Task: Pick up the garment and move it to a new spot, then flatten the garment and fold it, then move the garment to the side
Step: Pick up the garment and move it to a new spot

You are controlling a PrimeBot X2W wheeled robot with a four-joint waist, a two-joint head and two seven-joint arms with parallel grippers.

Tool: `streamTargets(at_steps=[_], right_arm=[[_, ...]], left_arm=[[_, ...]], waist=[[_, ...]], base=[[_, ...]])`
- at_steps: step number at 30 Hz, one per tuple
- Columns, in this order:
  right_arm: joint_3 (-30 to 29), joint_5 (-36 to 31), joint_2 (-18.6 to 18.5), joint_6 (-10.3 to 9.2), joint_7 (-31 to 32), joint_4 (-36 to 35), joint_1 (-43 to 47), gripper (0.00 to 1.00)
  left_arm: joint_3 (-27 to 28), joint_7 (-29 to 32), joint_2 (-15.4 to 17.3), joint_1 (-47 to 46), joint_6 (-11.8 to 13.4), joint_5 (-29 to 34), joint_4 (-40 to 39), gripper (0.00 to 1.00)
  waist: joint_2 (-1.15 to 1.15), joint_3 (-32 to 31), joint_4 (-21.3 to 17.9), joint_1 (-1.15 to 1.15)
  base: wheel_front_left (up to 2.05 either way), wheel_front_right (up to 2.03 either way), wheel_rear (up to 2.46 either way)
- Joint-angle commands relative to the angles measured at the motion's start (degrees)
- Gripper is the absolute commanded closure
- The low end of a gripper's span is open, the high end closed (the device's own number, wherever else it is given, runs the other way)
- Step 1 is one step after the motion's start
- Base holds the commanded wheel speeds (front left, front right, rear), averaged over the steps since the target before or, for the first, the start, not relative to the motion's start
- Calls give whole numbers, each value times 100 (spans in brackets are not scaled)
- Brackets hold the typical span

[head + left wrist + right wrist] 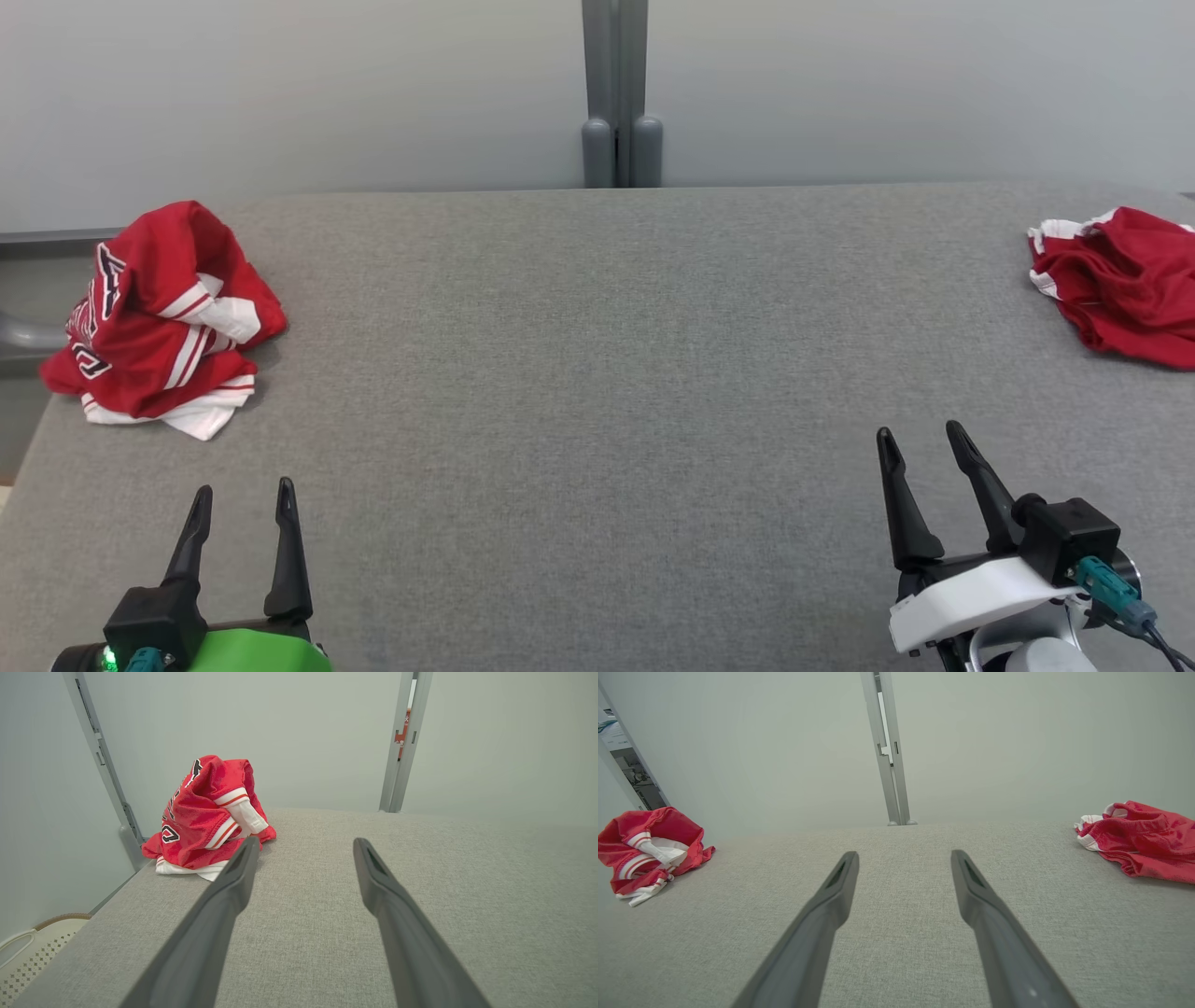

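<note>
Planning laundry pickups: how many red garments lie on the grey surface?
2: a crumpled red-and-white jersey at far left; a rumpled red white-trimmed garment at far right, partly cropped.

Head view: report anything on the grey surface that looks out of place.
The left garment is heaped in a crumpled pile by the left edge of the grey surface; the right garment lies bunched at the right, cut off by the picture's edge. Neither is flat. Nothing looks spilled or damaged.

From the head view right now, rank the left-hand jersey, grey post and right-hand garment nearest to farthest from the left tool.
1. Left-hand jersey, just ahead of the left tool.
2. Grey post, back centre.
3. Right-hand garment, far right.
</note>
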Motion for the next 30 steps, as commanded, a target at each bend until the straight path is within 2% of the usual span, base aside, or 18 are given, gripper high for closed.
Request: streamTargets(at_steps=[1,17,30], right_arm=[[14,22,6,-11,-16,18,64,0],[136,38,60,-11,-17,22,21,0],[245,37,55,-11,-17,85,-69,0]], left_arm=[[45,-2,10,-1,16,24,-11,0],[277,-2,68,48,29,46,-47,0],[374,-1,44,41,26,-2,-42,0]], waist=[[0,3,206,0],[0,148,1535,0],[0,246,2141,0]], base=[[0,0,0],[0,0,0],[0,0,0]])
